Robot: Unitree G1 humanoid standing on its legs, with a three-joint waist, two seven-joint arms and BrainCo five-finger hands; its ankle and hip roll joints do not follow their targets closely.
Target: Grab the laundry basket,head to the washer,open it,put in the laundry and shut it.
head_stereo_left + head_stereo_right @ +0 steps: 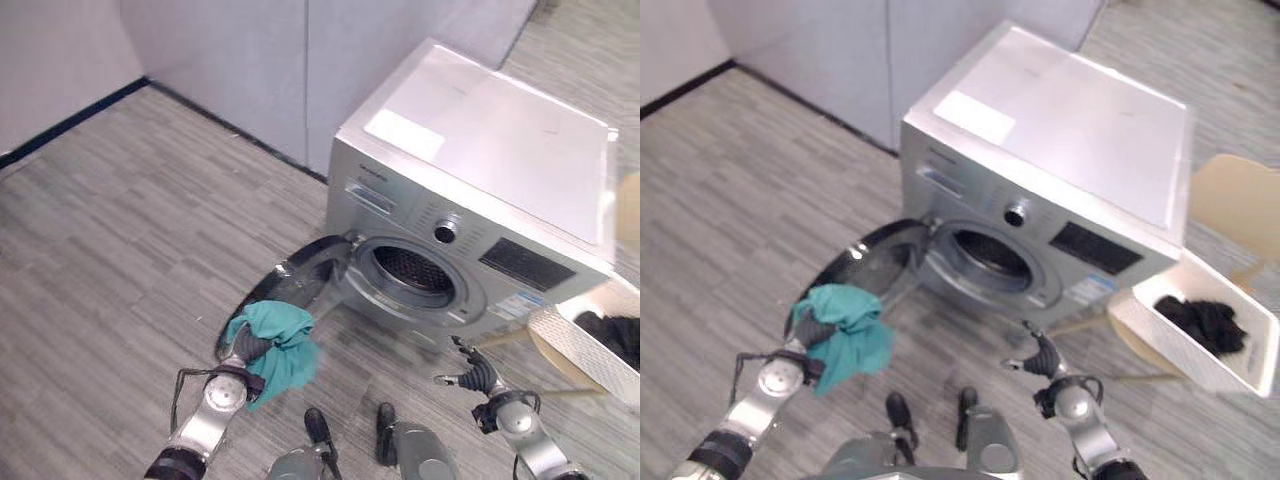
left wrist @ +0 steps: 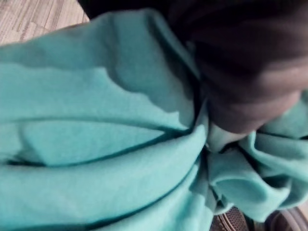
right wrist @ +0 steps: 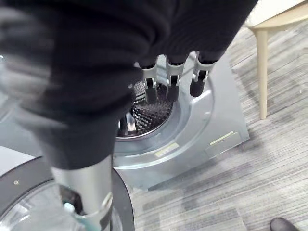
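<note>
My left hand (image 1: 243,352) is shut on a bunched teal cloth (image 1: 283,343), held above the floor just in front of the washer's open round door (image 1: 292,280). The same teal cloth (image 2: 96,144) lies in folds under the hand's dark cover. The silver washer (image 1: 500,150) stands ahead with its drum opening (image 1: 412,270) uncovered and dark inside. My right hand (image 1: 474,372) hovers low in front of the washer, open and holding nothing; its fingers (image 3: 168,86) point at the drum (image 3: 149,113).
A white laundry basket (image 1: 1230,365) with dark clothes (image 1: 1205,320) rests on a pale wooden chair (image 1: 1240,205) to the washer's right; a chair leg (image 3: 262,72) stands near my right hand. Grey wall panels (image 1: 250,60) rise behind the washer. Wood-pattern floor (image 1: 110,230) spreads left.
</note>
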